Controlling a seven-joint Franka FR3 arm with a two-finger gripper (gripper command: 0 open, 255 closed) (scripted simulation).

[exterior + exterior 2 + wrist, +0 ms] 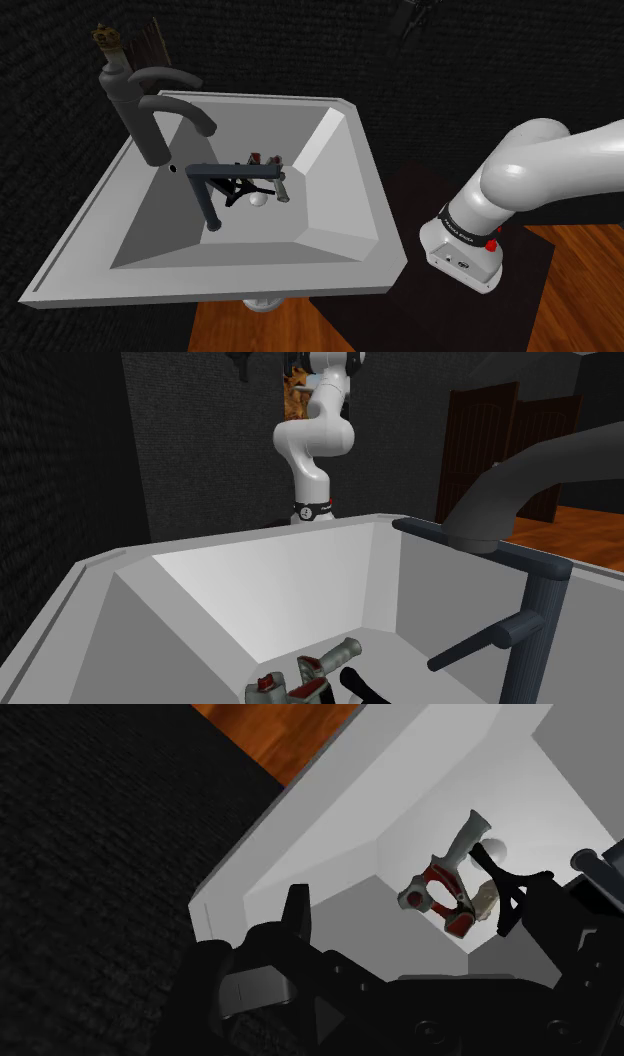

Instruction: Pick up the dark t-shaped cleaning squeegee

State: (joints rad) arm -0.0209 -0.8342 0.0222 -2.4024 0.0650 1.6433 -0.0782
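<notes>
The dark T-shaped squeegee [235, 169] lies in the sink [220, 282] basin beside a grey-and-red tool [440, 889], apart from the hand [420, 1004], whose opening I cannot tell; likely light and rigid, it suits a pinch across its stem.

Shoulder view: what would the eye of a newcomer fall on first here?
Most likely the big white sink, which spreads over the shoulder view's left and middle, with a dark grey faucet rising at its far left corner. Next, the dark T-shaped squeegee lying at the bottom of the basin, and the white arm bending in from the right.
</notes>
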